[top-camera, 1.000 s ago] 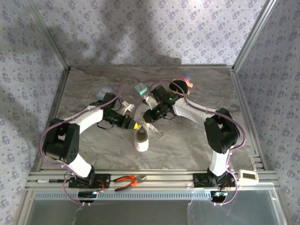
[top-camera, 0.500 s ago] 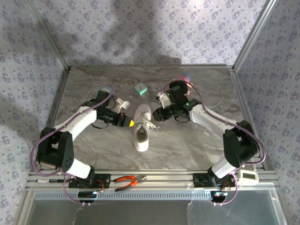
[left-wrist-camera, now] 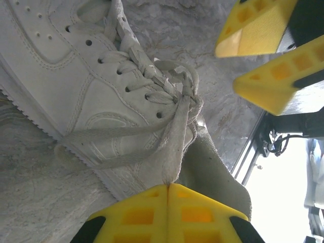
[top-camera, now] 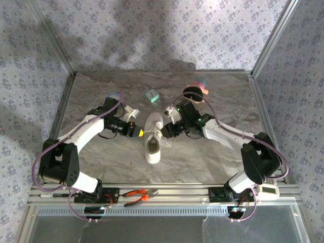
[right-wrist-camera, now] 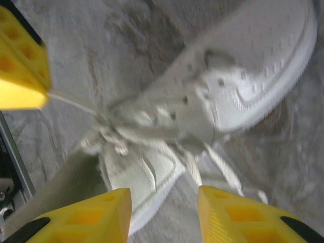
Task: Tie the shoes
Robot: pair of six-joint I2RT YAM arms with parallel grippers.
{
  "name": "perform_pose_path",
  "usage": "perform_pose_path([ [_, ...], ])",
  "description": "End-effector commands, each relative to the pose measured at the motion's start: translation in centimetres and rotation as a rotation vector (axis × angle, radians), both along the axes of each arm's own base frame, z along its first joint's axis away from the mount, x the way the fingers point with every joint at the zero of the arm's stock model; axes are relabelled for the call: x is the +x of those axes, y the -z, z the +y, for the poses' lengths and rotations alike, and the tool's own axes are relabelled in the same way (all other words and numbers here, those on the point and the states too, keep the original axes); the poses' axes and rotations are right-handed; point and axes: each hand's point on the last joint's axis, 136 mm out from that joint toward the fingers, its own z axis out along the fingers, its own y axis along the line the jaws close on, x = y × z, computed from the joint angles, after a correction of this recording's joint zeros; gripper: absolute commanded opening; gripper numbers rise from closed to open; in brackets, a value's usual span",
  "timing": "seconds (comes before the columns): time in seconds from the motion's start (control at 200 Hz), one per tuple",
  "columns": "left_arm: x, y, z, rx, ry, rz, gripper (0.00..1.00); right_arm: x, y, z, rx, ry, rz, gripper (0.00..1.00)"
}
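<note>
Top external: left arm [top-camera: 86, 129] bent inward, left pincer [top-camera: 142, 133] clamping lace [left-wrist-camera: 174, 136].

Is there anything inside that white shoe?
From above, the sneaker's opening shows only shadowed lining, with no object visible in it. Toward the toe, the tongue and laces cover the inside, so that part cannot be checked.

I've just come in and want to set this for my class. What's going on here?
Two robot arms are working on a white sneaker lying on the table. The left fingers are shut on a lace, which runs taut from the crossing at the top of the lacing. The right fingers stand open close beside the sneaker, holding nothing. No finished bow shows yet.
</note>
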Motion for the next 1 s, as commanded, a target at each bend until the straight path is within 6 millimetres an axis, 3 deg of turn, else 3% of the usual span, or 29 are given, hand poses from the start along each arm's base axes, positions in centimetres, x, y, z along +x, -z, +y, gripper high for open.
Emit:
perform_pose_path([
  [0.0,1.0,-2.2,0.2,-0.004,-0.008,-0.074,0.0,2.0,-2.8,2.0,0.062,-0.069,-0.117,0.41],
  [0.095,1.2,-2.4,0.1,-0.005,-0.01,-0.08,0.0,2.5,-3.3,3.5,0.095,-0.125,-0.123,0.43],
  [0.14,1.3,-2.5,0.1,-0.005,-0.01,-0.082,0.0,2.5,-2.5,4.0,0.089,-0.149,-0.108,0.43],
  [0.165,1.3,-2.5,0.1,-0.006,-0.009,-0.082,0.0,3.0,-3.4,4.6,0.103,-0.162,-0.125,0.43],
  [0.38,1.4,-2.6,0.2,0.008,-0.007,-0.088,0.0,3.1,-1.0,6.5,0.103,-0.246,-0.042,0.43],
  [0.749,1.7,-3.0,0.7,0.039,0.0,-0.102,0.0,1.3,2.1,6.2,0.038,-0.32,0.044,0.42],
  [0.994,2.0,-3.3,1.0,0.058,-0.002,-0.116,0.0,0.6,2.5,6.2,0.026,-0.352,0.051,0.4],
])
